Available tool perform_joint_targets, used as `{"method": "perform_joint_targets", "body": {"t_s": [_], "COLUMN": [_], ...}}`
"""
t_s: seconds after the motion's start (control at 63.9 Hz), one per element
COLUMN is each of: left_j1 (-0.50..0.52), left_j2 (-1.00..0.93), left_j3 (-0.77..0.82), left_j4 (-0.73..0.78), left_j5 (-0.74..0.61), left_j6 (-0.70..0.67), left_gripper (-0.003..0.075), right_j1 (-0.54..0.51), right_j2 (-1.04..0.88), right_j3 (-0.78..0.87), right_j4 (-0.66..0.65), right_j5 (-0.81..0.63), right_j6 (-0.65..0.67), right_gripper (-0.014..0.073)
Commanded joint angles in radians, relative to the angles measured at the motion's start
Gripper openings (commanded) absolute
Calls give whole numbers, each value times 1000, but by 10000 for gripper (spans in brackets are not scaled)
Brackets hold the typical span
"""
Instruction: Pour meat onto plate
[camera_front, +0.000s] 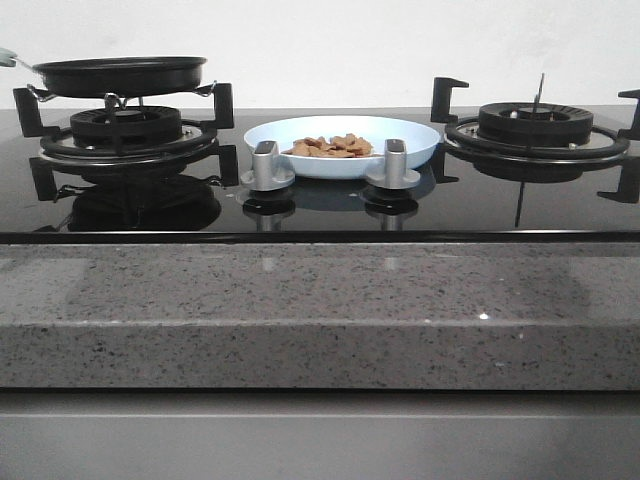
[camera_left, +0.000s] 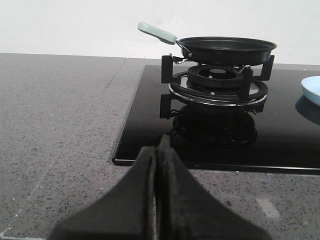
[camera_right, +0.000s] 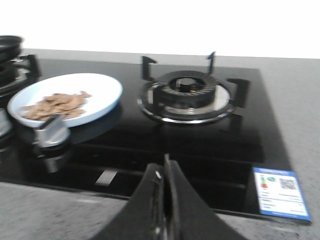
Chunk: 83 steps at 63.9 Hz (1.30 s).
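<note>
resting on plate (camera_front: 410, 150) — meat (camera_front: 333, 147) heaped

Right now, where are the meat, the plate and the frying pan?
Heap of reddish-brown meat pieces (camera_front: 332, 147): front view, middle of heap.
Round pale-blue plate (camera_front: 415, 138): front view, bare right rim.
Black frying pan (camera_left: 227, 49): left wrist view, side wall.

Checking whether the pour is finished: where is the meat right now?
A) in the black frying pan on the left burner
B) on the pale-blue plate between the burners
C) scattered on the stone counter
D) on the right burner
B: the meat lies heaped on the plate, seen likewise in the right wrist view.
</note>
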Motion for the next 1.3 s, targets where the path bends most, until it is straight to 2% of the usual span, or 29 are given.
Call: {"method": "perform_joint_targets", "body": {"t_s": [0.0,0.203,0.376,0.563,1.283], "left_j1": [0,0,0,0,0], "left_j2": [-16,-16,-16,-16,-16], "left_j3": [7,7,7,7,7], "left_j4": [-7,-7,-7,-7,-7], "left_j5": [-91,-91,-91,-91,-91], "left_j6": [-9,-9,-9,-9,-9], "left_gripper": [-20,-20,-20,-20,-20], "right_j1": [-58,-85,-85,-85,-85], "right_j2": [-45,-197,-257,-257,-257], "right_j3": [73,219,277,277,277], "right_j4": [3,3,3,3,3], "right_j5": [-213,-197,-149,-93,-99], "right_j6": [-10,-10,-10,-10,-10], "right_gripper": [-60,-60,-60,-60,-60]}}
